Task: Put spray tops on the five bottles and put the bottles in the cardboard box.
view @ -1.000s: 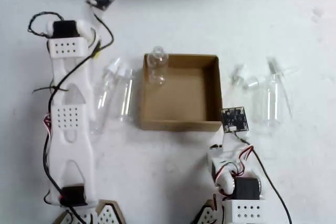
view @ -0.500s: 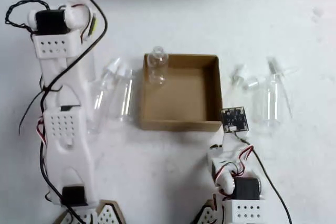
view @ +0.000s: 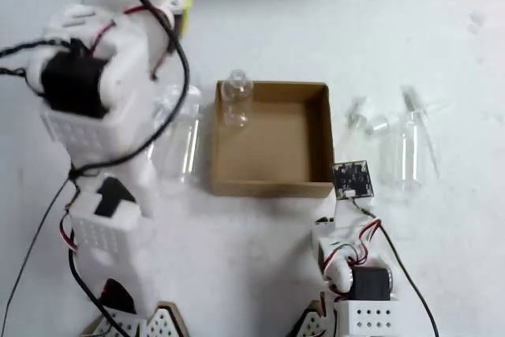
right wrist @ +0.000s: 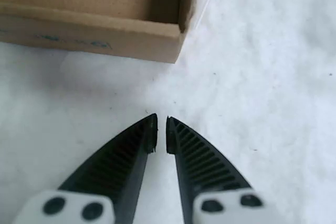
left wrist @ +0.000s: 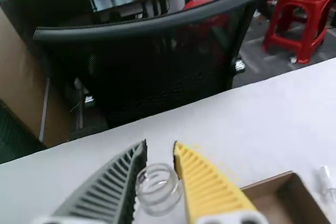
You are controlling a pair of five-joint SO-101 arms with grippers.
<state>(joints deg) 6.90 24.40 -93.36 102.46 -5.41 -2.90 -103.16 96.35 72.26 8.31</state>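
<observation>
A: The left arm (view: 110,100) is up high over the table's left side. The left gripper (left wrist: 160,148) is drawn narrow on a bottle (left wrist: 157,187), its open neck pinched between the grey finger and the yellow one, no spray top on it.

B: Beyond those tips runs the far edge of the table (view: 276,37), with a black chair (left wrist: 157,66) just behind it.

A: The box (view: 272,189) sits mid-table, open side up. A second bottle (view: 235,99) is at its far left corner, overlapping the rim. Standing or leaning, I can't tell.

B: Left of the box, another bottle (view: 183,144) lies just beside the wall, partly under the raised arm.

A: On the right, a fourth bottle (view: 406,155) lies well apart from the box, with loose spray tops (view: 360,112) between the two.

B: And the right gripper (right wrist: 161,127)?

A: Low over white table just off the box's near right corner. Its fingers are almost together, a thin slit between them, nothing in it.

B: A broad white strip runs between the box's far wall and the table edge. There's a narrower one between the near wall and the right arm (view: 351,266).
</observation>
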